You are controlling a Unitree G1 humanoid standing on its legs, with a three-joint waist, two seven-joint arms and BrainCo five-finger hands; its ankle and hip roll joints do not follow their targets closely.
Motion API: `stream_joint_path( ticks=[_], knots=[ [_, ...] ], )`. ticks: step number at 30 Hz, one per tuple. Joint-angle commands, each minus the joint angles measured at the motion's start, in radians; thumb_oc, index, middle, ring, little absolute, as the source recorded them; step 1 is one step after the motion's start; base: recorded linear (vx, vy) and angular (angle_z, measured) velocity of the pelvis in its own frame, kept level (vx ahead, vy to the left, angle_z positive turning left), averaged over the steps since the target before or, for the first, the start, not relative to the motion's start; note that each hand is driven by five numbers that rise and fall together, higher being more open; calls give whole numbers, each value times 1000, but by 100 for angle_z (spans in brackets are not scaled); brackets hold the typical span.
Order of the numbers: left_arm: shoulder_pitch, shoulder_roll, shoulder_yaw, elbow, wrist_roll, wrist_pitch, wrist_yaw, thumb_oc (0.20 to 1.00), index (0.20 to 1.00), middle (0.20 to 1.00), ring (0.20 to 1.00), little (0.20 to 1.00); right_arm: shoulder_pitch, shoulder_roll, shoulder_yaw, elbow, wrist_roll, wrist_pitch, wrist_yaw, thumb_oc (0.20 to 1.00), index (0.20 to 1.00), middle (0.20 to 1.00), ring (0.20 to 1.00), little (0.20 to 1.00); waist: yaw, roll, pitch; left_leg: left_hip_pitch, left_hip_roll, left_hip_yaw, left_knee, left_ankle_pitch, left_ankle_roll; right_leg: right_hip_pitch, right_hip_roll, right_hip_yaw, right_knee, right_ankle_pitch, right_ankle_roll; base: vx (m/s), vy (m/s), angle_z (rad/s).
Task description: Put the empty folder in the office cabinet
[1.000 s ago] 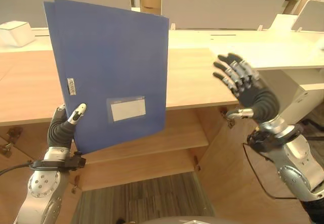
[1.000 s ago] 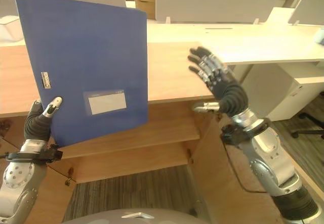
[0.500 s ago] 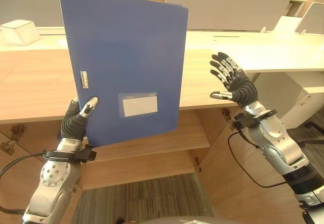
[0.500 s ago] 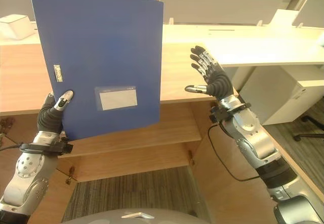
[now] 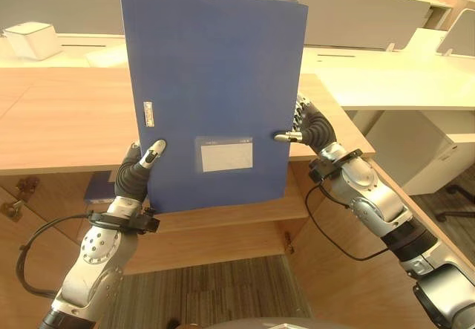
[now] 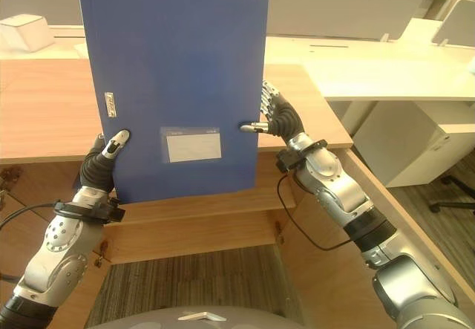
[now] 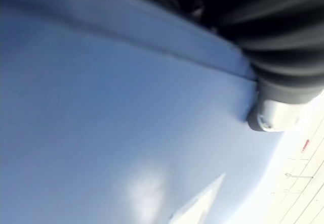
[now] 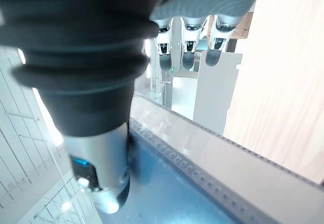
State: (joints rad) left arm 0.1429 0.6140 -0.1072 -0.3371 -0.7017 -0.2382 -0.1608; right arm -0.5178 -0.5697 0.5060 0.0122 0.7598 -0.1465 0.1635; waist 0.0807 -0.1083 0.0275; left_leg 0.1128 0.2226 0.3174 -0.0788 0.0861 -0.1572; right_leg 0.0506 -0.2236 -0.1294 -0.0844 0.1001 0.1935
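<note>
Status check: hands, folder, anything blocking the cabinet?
Left hand pinching blue folder at lower corner. Right hand at its far edge, thumb on front. Folder upright above cabinet shelf; nothing blocking.

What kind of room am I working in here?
Most likely an open-plan office: rows of pale desks with grey divider panels, and a wooden cabinet with open shelves in front of the robot.

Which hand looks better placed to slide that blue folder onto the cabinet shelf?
Probably the left hand: it pinches the blue folder's lower corner, just above the shelf. The right hand only meets its edge.
</note>
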Motion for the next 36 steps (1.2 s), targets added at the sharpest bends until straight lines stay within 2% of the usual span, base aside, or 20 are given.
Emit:
stream_joint_path(
  ticks=[1, 9, 10, 11, 12, 26, 27, 28, 34, 36],
  knots=[
    [-97, 42, -8, -51, -25, -45, -20, 200, 200, 200, 200, 200, -124, -13, -6, 11, 78, -20, -10, 1000, 1000, 1000, 1000, 1000, 16, 2, -6, 7, -15, -65, -8, -76, 15, 26, -46, -17, 2, -5, 14, 0, 0, 0],
    [-105, 64, -27, -52, -29, -37, -35, 200, 200, 200, 200, 200, -130, -28, 44, -46, 127, 0, 31, 1000, 1000, 1000, 1000, 1000, 12, 6, -9, 9, -11, -65, -8, -76, 11, 30, -42, -19, 1, -9, 13, 5, -3, 0],
    [-103, 66, -28, -54, -33, -36, -37, 200, 200, 200, 200, 200, -128, -28, 48, -52, 127, 1, 35, 564, 564, 564, 564, 564, 12, 7, -9, 9, -11, -65, -8, -76, 11, 31, -42, -20, 1, -10, 13, 0, 0, 0],
    [-104, 70, -28, -56, -35, -36, -38, 200, 200, 200, 200, 200, -128, -27, 51, -54, 126, 4, 35, 514, 514, 514, 514, 514, 14, 8, -7, 8, -10, -67, -8, -74, 10, 30, -41, -20, 1, -10, 13, 0, 0, 0],
    [-104, 73, -26, -59, -38, -36, -37, 200, 200, 200, 200, 200, -130, -25, 53, -53, 124, 6, 33, 200, 200, 200, 200, 200, 14, 9, -7, 7, -10, -68, -8, -73, 9, 30, -41, -20, 1, -10, 12, 0, 0, 0],
    [-101, 39, -13, -41, -23, -39, -18, 200, 200, 200, 200, 200, -117, 36, 26, -37, 66, -17, 16, 200, 200, 200, 200, 200, 14, 20, -8, 11, -10, -74, -8, -76, 11, 38, -38, -21, 0, -15, 8, 0, 0, 0],
    [-94, 33, -5, -38, -19, -39, -13, 576, 576, 576, 576, 576, -106, 38, 15, -44, 54, -23, 13, 200, 200, 200, 200, 200, 15, 21, -8, 11, -10, -76, -8, -77, 12, 40, -38, -23, 0, -16, 8, 0, 0, 0],
    [-86, 25, 6, -36, -16, -39, -11, 1000, 1000, 1000, 1000, 1000, -91, 39, 0, -53, 41, -30, 12, 200, 200, 200, 200, 200, 16, 22, -8, 11, -10, -77, -8, -77, 12, 40, -39, -25, 0, -16, 8, 0, 0, 0],
    [-36, -35, 90, -1, 26, -50, 19, 1000, 1000, 1000, 1000, 1000, 41, 43, -99, -154, -69, -60, 18, 200, 200, 200, 200, 200, 21, 27, -3, 1, -13, -89, -8, -77, 16, 39, -39, -34, 1, -21, 7, 4, -12, 5],
    [-18, -84, 128, 29, 48, -59, 49, 1000, 1000, 1000, 1000, 1000, 106, 50, -127, -188, -125, -67, 23, 200, 200, 200, 200, 200, 23, 26, 1, -6, -14, -94, -8, -75, 18, 35, -40, -38, 1, -21, 5, -11, -12, 14]
  ],
)
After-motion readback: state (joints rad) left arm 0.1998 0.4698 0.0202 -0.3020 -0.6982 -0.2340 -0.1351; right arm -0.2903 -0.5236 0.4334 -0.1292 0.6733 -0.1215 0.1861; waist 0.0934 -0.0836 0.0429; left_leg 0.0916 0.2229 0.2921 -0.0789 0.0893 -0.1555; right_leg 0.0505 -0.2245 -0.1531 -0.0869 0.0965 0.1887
